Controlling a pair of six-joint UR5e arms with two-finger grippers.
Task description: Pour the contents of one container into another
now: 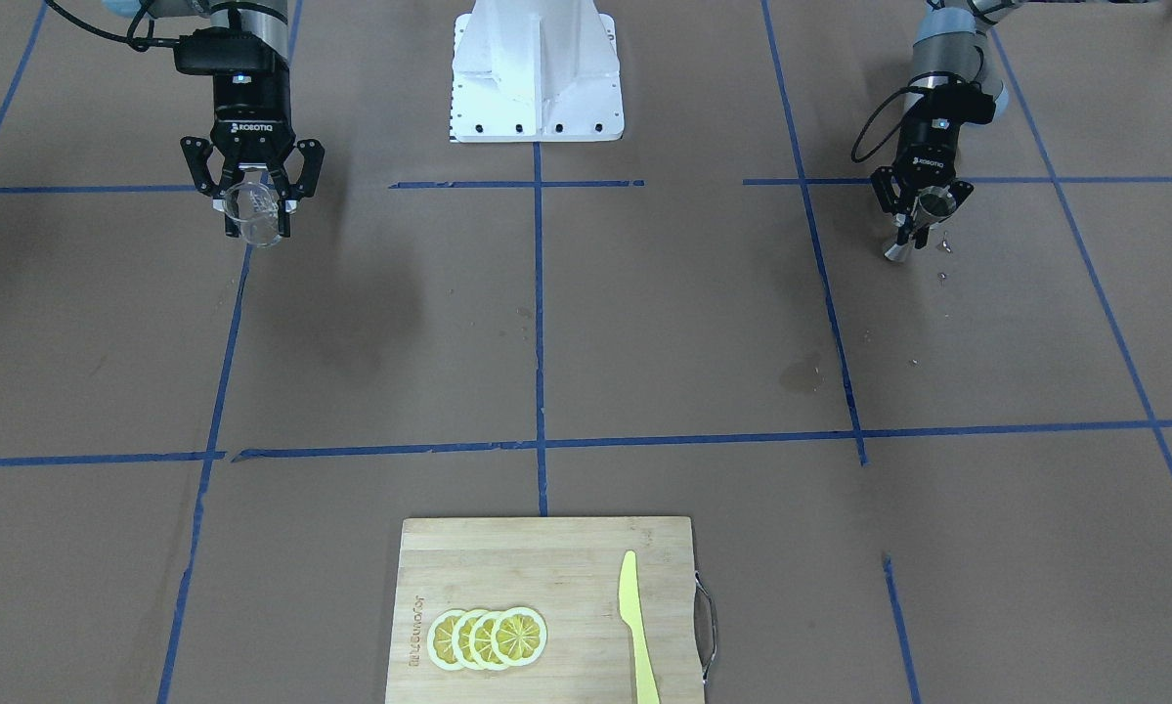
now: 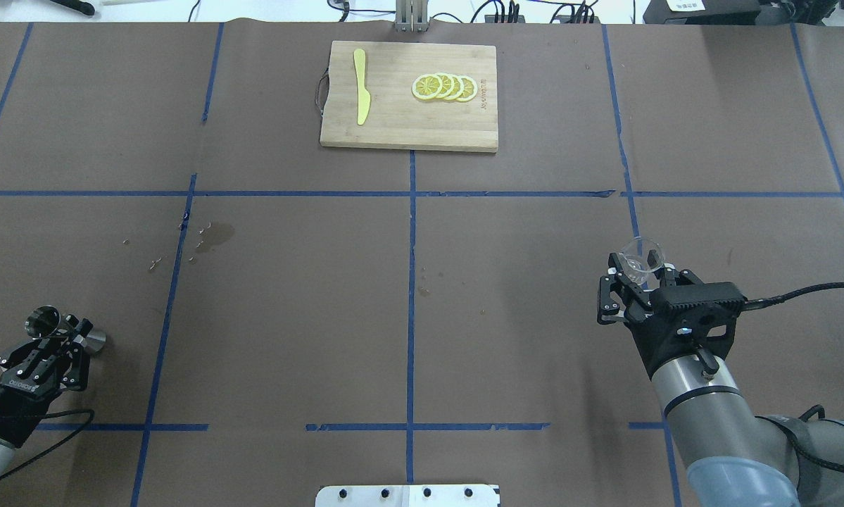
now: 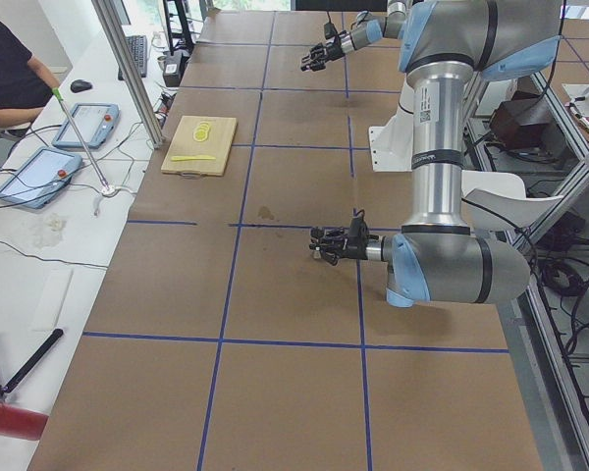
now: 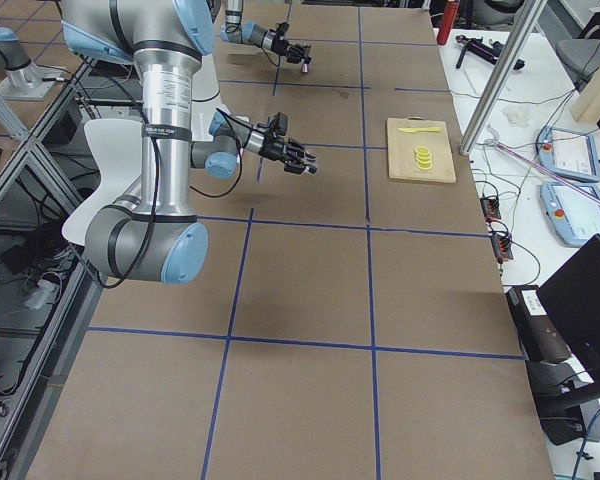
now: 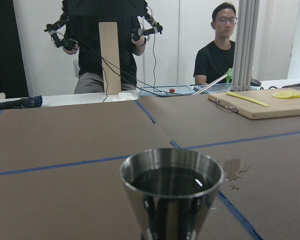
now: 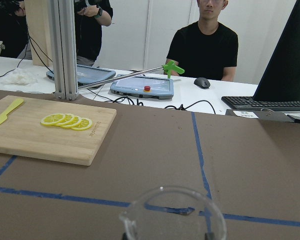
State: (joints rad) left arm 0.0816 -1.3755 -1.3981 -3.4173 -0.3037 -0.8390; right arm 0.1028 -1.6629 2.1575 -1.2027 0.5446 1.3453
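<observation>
right gripper (image 2: 638, 272) fingers are clamping the small clear glass cup (image 2: 640, 255) aloft; left gripper (image 2: 68, 332), well apart, is pinching the grey steel hourglass jigger (image 5: 171, 192), seemingly holding liquid and risking slopping if tilted.

The two arms are silver-grey metal tubes (image 2: 696, 398) with pale blue joint caps (image 2: 738, 479), mounted on a white base pedestal (image 1: 537, 88) that has a row of black screws (image 1: 519, 128). The black two-finger right hand (image 1: 256, 220) and left hand (image 1: 913, 220) carry white "ROBOTIQ" lettering (image 1: 250, 127). A ribbed black wrist box (image 2: 696, 310) shows a small blue light (image 2: 685, 329) and trails a black cable (image 2: 802, 289).
</observation>
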